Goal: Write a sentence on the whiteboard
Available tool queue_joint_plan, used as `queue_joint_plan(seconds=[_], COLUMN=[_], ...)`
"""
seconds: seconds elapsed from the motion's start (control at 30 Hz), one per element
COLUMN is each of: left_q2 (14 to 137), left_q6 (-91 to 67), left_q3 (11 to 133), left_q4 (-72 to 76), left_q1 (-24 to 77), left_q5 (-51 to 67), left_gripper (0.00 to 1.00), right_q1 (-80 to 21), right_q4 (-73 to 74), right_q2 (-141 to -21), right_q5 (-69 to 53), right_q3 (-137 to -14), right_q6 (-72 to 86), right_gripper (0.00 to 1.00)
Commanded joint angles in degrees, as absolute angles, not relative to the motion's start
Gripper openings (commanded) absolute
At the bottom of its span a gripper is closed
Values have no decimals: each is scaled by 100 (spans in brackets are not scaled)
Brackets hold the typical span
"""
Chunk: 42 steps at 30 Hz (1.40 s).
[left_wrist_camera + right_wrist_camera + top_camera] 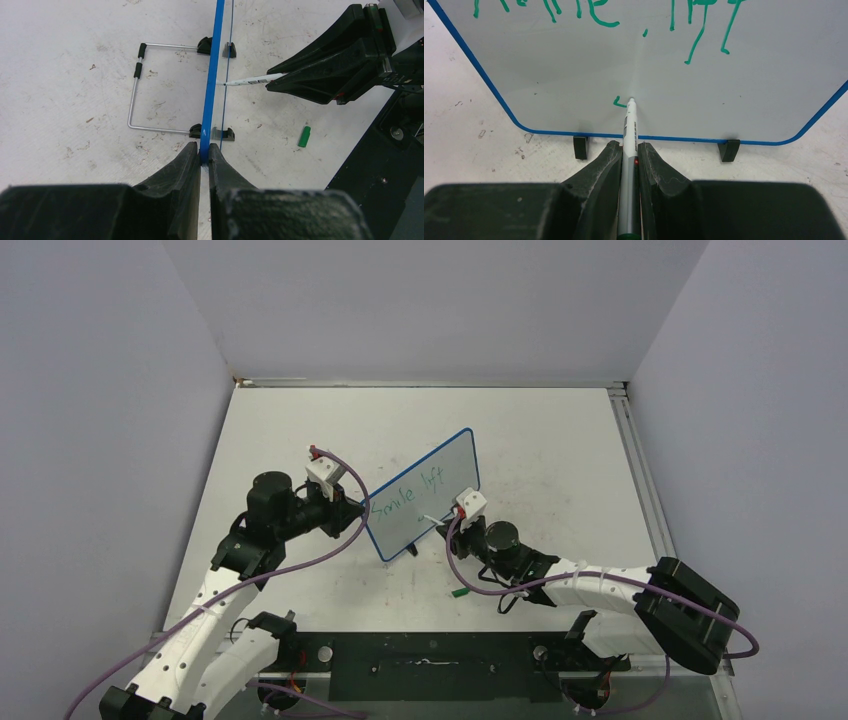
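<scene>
The whiteboard [425, 490], white with a thin blue frame, stands upright on black feet in mid table. My left gripper [358, 508] is shut on its left edge; the left wrist view shows the blue frame [212, 75] edge-on between the jaws [204, 152]. My right gripper [447, 523] is shut on a white marker [630, 135] whose tip touches the board's face [574, 75]. The sentence [599, 15] is green handwriting along the top, with a short fresh green stroke [619, 104] just left of the tip. The marker also shows in the left wrist view [250, 80].
A green marker cap [460, 591] lies on the table in front of the board, also in the left wrist view [304, 136]. A wire stand [135, 90] folds out behind the board. Grey walls close the table at the back and sides.
</scene>
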State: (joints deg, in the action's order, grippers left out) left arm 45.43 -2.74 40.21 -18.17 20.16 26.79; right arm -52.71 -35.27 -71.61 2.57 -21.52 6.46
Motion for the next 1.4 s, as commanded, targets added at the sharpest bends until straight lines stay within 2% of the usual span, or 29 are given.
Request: queue_joint_plan(seconds=[0.0, 0.33, 0.47, 1.37], left_q2=[4597, 4597, 4595, 4612], left_q6=[-308, -312, -316, -316], left_q3=[4095, 4095, 4095, 4096], left_q4=[-2029, -2030, -2025, -2013], left_q1=[2033, 2031, 2035, 2030], left_q5=[2646, 2654, 2659, 2681], left_gripper=[0, 0, 0, 0], right_q1=[-5338, -5371, -5368, -5352], right_q4=[-3966, -3882, -3859, -3981], right_q2=[-7127, -6853, -6705, -7084], right_q5=[125, 75, 475, 906], right_q3=[-2338, -2199, -2094, -2239], right_q6=[572, 537, 554, 578], right_gripper=[5, 5, 5, 5])
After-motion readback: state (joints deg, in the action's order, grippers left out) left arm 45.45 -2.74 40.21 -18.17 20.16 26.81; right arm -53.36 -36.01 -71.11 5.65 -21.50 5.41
